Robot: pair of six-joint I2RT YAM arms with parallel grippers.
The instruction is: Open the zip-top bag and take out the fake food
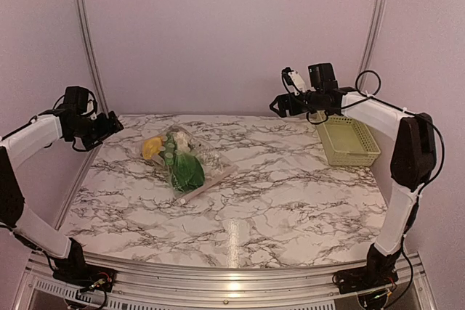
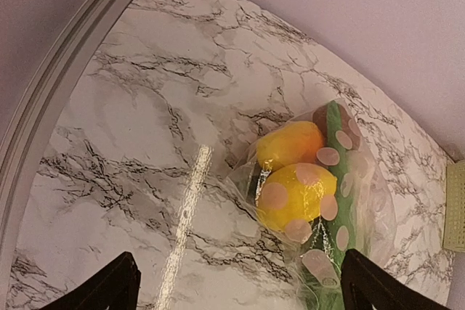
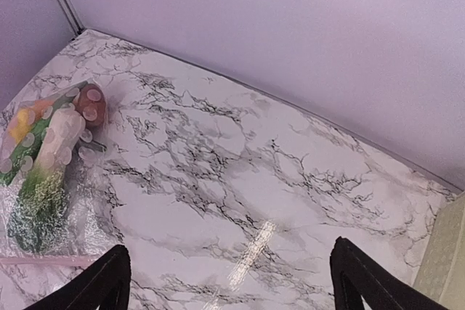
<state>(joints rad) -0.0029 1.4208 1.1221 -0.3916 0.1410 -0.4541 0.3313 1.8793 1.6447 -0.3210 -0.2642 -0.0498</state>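
**A:** Where does the job stand?

**B:** At the very start, I'd say. The bag [image 1: 190, 159] lies flat on the table [image 1: 290, 201], at about ten o'clock from the table's middle. All the food looks to be inside it, and neither arm touches it.

**A:** And the grippers?

**B:** The left gripper [image 2: 236, 292] hangs in the air off the bag's ten o'clock, jaws spread wide with nothing between them. The right gripper [image 3: 227, 284] hangs off the bag's two o'clock, near the basket [image 1: 349, 141], and is just as wide and empty.

**A:** So what does the next move call for?

**B:** Getting at the zip strip [image 1: 208, 184], which runs along the bag's five o'clock edge. I reckon one gripper must come down and pinch one lip while the other pulls the opposite lip away. The strip is thin and lies flat on the table, so the pinch has to be low. The slick film may slide rather than part.

**A:** What is the bag like?

**B:** It is clear and crinkly, printed with pale round dots.
- A lemon [image 2: 294, 195] shows through, with a yellow-orange piece [image 2: 289, 144] touching it at twelve o'clock.
- A long green pod [image 2: 336, 121] lies at the lemon's three o'clock.
- There is also a brown round piece [image 3: 91, 99].
- The leafy green [image 1: 187, 172] sits nearest the strip.

I cannot tell whether the zip is fully sealed.
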